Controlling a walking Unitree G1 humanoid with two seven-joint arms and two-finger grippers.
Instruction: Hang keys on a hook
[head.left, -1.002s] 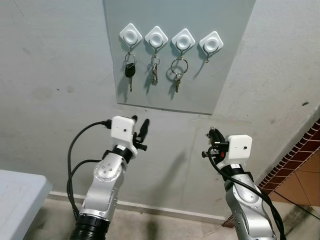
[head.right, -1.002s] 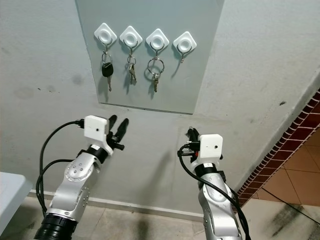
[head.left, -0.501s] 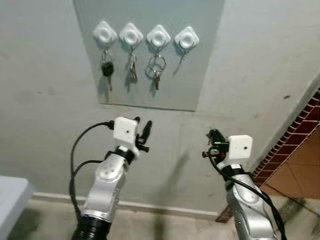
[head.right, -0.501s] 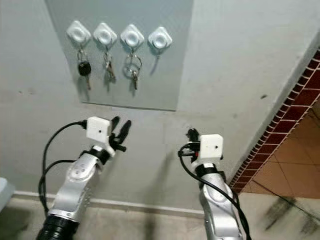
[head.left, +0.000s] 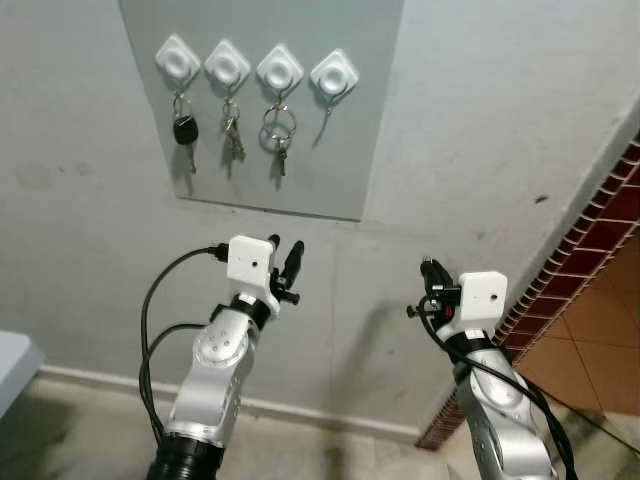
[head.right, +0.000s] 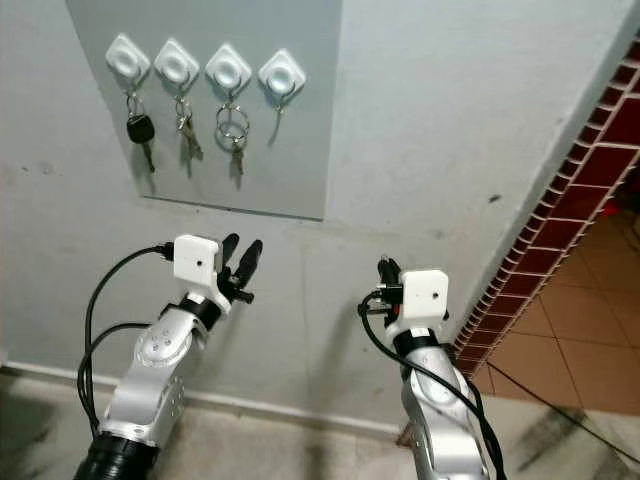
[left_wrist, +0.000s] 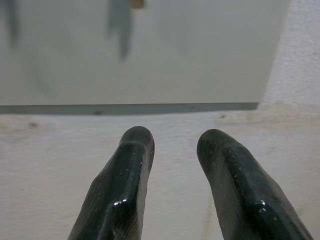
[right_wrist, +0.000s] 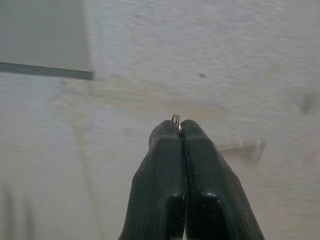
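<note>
A grey panel (head.left: 300, 150) was fixed to the pale wall, carrying a row of four white hooks. The first three held keys: a black-headed car key (head.left: 184, 131), a small bunch (head.left: 232, 130) and a large ring with keys (head.left: 279, 128). The fourth hook (head.left: 334, 74) at the right end of the row hung bare. Below the panel the robot held both arms raised toward the wall. The right gripper (right_wrist: 178, 131) had its fingers pressed together on a thin metal key ring (right_wrist: 176, 119), only the ring's top peeking out at the tips; the keys themselves could not be seen. The left gripper (left_wrist: 170, 142) was idle, fingers apart and holding nothing. The hanging looked not yet done: the ring remained well below the bare hook and needed lifting up onto it.
</note>
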